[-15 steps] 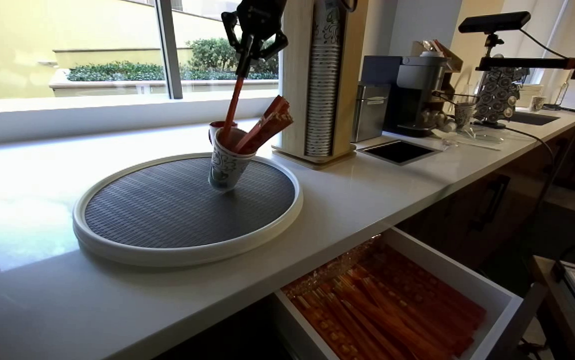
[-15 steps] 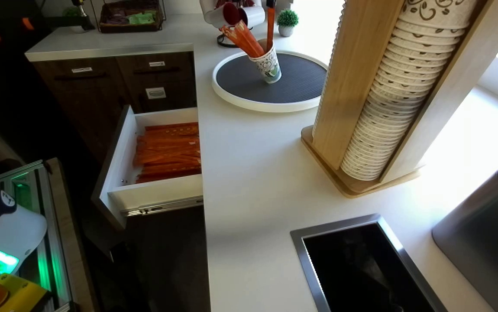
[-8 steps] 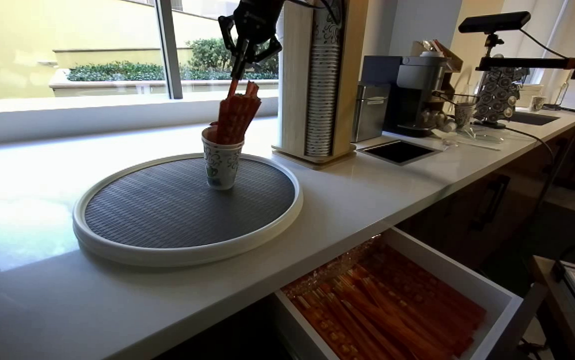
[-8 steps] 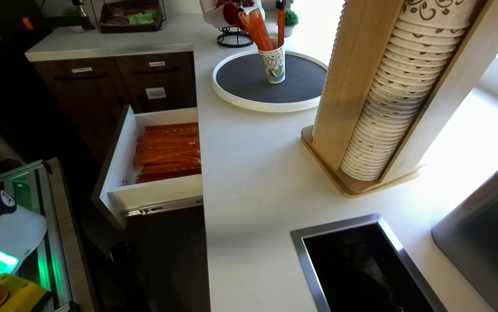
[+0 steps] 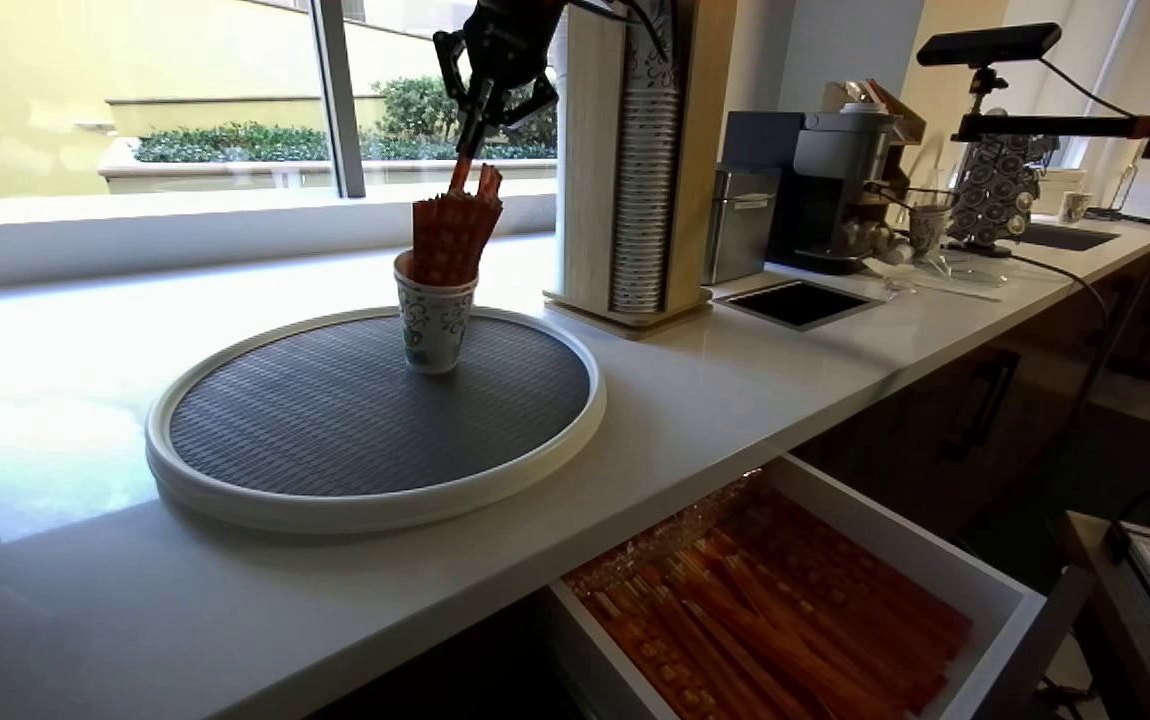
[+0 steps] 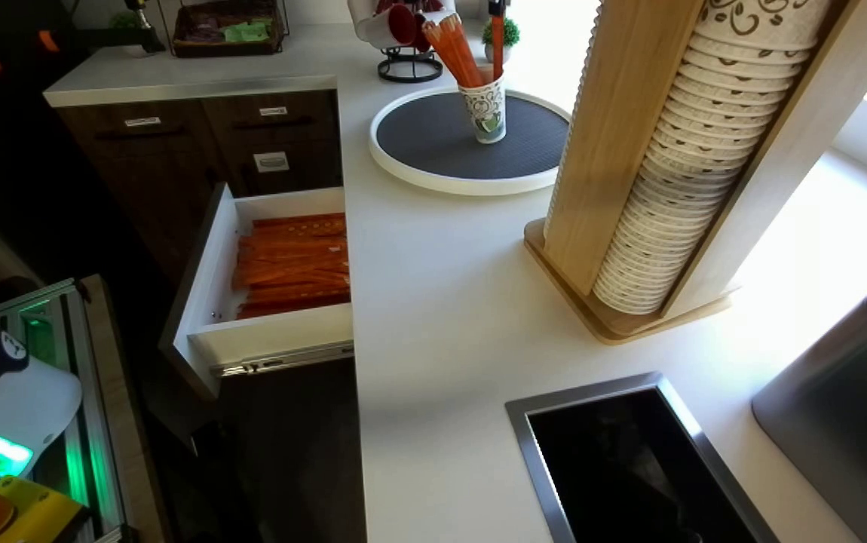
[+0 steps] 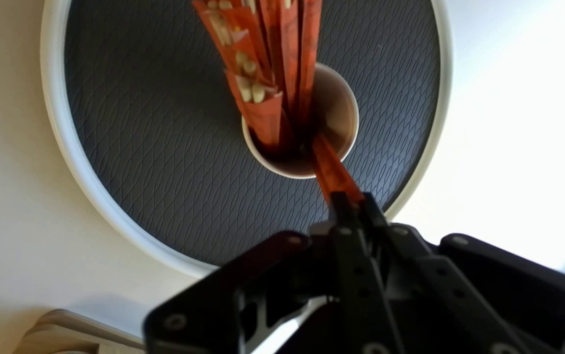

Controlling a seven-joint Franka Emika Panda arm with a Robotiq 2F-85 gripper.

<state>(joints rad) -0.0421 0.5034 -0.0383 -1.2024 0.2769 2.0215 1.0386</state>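
My gripper (image 5: 472, 148) is shut on the upper end of a thin orange-red paper packet (image 7: 334, 169). The gripper's fingertips also show at the packet's top in the wrist view (image 7: 353, 199). The packet's lower end is inside a patterned paper cup (image 5: 435, 325). Several other orange packets (image 7: 258, 115) lean in the cup, away from the gripper. The cup (image 6: 486, 109) stands nearly upright on a round grey tray (image 5: 305, 430) with a white rim. The gripper is above the cup and does not touch it. The packets' lower ends are hidden in the cup.
An open drawer (image 6: 275, 348) below the counter holds several orange packets (image 6: 290, 260). A wooden dispenser (image 6: 614, 151) with stacked cups stands beside the tray. Beyond it are a square counter opening (image 6: 607, 452) and a coffee machine (image 5: 840, 150). A mug rack (image 6: 409, 74) stands behind the tray.
The cup has gone from clearly tilted to nearly upright and shifted slightly toward the window. Its loose packets swung up with it. The gripper, shut on its packet throughout, shifted slightly.
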